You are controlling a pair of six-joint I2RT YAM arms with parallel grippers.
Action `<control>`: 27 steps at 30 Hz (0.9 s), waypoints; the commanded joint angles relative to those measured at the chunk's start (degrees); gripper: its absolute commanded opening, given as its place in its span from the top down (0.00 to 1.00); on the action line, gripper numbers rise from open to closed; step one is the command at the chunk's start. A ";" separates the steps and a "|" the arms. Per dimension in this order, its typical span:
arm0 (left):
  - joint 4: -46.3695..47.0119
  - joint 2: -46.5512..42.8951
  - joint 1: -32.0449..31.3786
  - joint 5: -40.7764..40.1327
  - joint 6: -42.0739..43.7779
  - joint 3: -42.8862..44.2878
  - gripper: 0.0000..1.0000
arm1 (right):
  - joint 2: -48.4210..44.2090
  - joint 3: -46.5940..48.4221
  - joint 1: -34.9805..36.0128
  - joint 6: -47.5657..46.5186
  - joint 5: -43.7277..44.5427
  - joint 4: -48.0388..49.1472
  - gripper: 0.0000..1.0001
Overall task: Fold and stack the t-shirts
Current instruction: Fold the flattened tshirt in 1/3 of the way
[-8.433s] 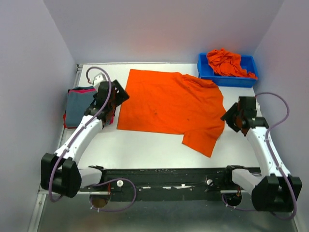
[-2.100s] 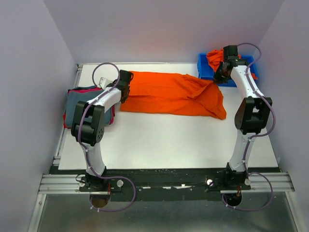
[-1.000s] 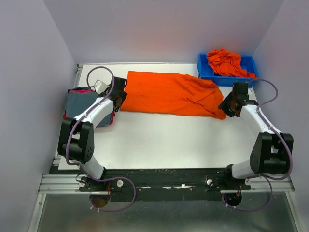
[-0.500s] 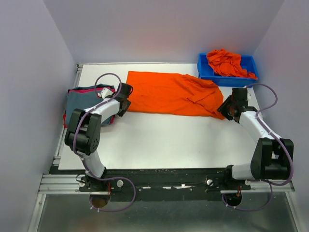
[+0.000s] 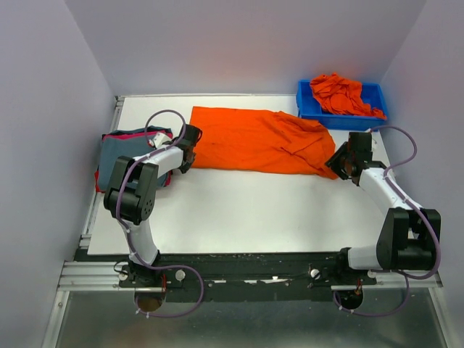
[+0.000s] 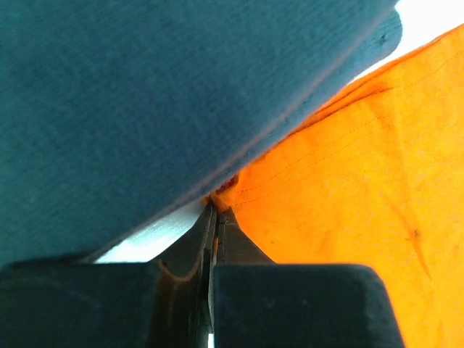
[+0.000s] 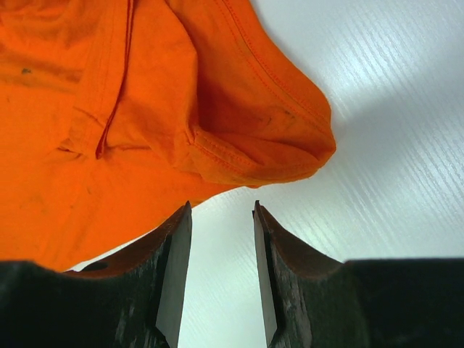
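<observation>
At the left edge of the white worktop (image 5: 246, 210) sits a small pile. A grey-blue t-shirt (image 5: 119, 158) lies on top, and a red-pink t-shirt (image 5: 125, 134) peeks out from under it.

Just right of the pile is the left gripper (image 5: 190, 139). In its own camera the two black fingers (image 6: 216, 214) are pressed tight together. They pinch the left edge of the orange t-shirt (image 6: 348, 181), right where it meets the grey-blue t-shirt (image 6: 145, 94).

The orange t-shirt (image 5: 254, 141) lies flat on the back half of the worktop. It is folded into a long strip that runs from left to right. Its right end is a bit bunched up.

The right gripper (image 5: 341, 161) is at that right end, low over the worktop. Its jaws are spread apart (image 7: 221, 212) and hold nothing. White worktop shows between them. The rounded end of the orange t-shirt (image 7: 145, 94) is just past the fingertips and does not touch them.

In the back right corner of the worktop stands a blue bin (image 5: 341, 122). A heap of orange t-shirts (image 5: 337, 93) is in it, all crumpled.
</observation>
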 commanded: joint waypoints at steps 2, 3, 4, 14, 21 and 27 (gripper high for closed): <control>-1.97 -1.22 0.03 -4.75 0.18 0.43 1.00 | 1.32 -2.11 0.06 2.64 -1.77 1.20 0.52; -2.50 -2.10 0.12 -5.63 0.09 0.34 1.00 | 2.02 -2.37 -0.02 3.08 -2.03 1.20 0.51; -2.76 -2.54 0.29 -6.17 0.18 0.42 1.00 | 3.08 -2.28 0.06 3.52 -2.12 1.37 0.50; -3.29 -3.51 1.08 -6.43 1.41 0.78 1.00 | 12.14 3.69 -1.07 6.51 -0.37 -1.70 0.47; -3.29 -4.74 3.02 -6.88 3.16 0.78 1.00 | 14.07 4.31 -8.01 7.48 -0.80 -3.73 0.43; -2.50 -5.10 3.81 -6.08 4.66 0.78 1.00 | 13.73 3.43 -9.60 5.99 -2.21 -3.55 0.43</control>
